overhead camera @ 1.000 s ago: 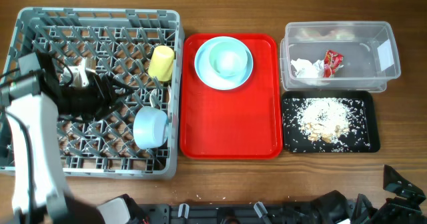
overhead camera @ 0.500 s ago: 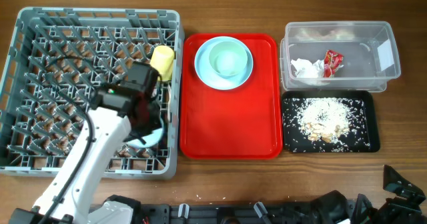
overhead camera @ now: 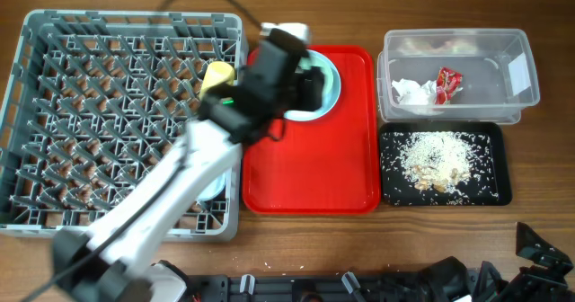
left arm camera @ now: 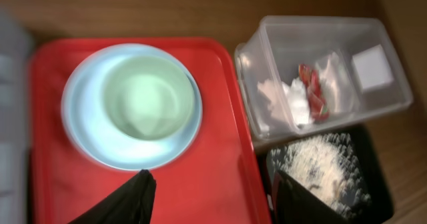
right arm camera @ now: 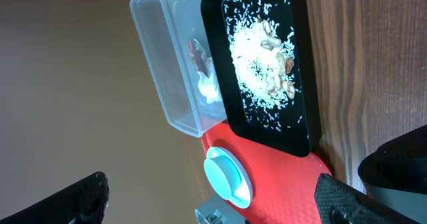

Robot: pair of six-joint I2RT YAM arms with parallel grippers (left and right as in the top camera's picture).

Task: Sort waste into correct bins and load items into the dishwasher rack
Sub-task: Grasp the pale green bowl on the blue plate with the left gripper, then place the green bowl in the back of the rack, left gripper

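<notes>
Green bowl sits in the blue plate on the red tray. Our left jaws hang above them, spread wide, holding nothing. We should go down slowly, slip one finger inside the bowl's rim, one outside, then pinch softly and lift straight up. Our right jaws are spread and empty too.

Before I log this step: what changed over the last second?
The left gripper swung rightward, from the rack's left side across it to above the plate and green bowl on the red tray. Its jaws stand open and empty. The yellow cup, plate, green bowl, tub and black tray stayed put.
</notes>
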